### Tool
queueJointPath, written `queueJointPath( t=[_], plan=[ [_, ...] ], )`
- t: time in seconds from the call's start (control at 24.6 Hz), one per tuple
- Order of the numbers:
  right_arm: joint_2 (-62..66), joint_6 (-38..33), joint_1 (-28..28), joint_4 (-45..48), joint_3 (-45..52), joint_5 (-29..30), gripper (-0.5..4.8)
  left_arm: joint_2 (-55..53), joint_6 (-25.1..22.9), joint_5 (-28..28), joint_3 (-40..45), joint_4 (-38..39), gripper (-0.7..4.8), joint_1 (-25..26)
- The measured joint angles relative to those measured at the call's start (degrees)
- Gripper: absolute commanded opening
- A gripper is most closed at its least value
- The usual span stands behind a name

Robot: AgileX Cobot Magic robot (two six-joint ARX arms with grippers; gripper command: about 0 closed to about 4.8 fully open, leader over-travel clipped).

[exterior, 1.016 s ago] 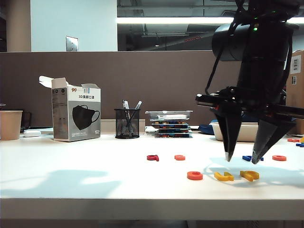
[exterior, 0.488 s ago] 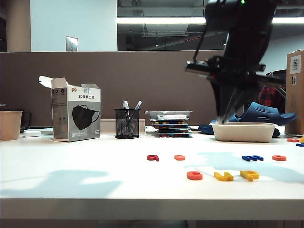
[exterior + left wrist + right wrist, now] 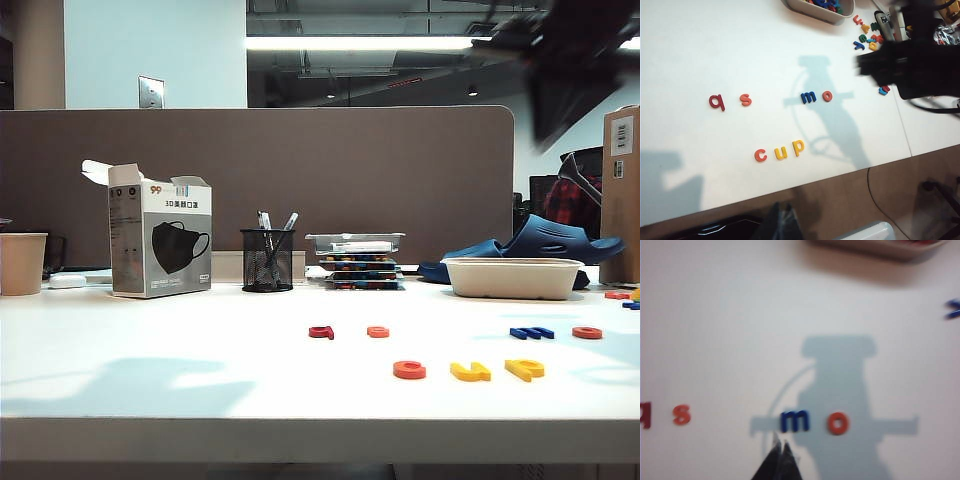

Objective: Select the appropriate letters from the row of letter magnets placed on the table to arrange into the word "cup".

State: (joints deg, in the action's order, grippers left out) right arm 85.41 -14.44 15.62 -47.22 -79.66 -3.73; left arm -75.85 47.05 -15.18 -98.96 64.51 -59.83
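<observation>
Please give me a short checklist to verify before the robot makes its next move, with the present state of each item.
1. Word "cup": the orange c, yellow u and yellow p lie side by side in order on the table: ok.
2. Right gripper: shut, holds nothing, raised above the blue m: ok.
3. Spare letters q, s, blue m and o lie in their own row, apart from the word: ok.
4. Left gripper: shut, holds nothing, raised high above the table: ok.
5. Letters level and evenly spaced: the p sits slightly askew: cannot tell if acceptable.
</observation>
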Motion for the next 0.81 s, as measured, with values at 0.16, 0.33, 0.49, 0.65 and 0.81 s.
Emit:
queueJointPath(
  t=[0.16,0.33,0.49,0.65,0.81],
  plan=[
    [-10.2,2.2,-7.5,-0.2,0.0,-0.2,-0.01,0.0,0.0,0.0,0.0,0.0,-0.05,0.0],
    [-17.7,2.6,-15.6,0.3,1.7,0.5,-0.01,0.0,0.0,0.0,0.0,0.0,-0.05,0.0],
    [-25.0,2.5,-22.4,2.2,6.8,3.3,-0.01,0.0,0.0,0.0,0.0,0.0,-0.05,0.0],
    [-30.4,3.4,-25.2,3.3,14.1,4.3,-0.01,0.0,0.0,0.0,0.0,0.0,-0.05,0.0],
    [-38.7,3.6,-24.9,6.4,23.5,7.1,-0.02,0.0,-4.1,0.0,0.0,-3.5,-0.05,0.0]
  ],
)
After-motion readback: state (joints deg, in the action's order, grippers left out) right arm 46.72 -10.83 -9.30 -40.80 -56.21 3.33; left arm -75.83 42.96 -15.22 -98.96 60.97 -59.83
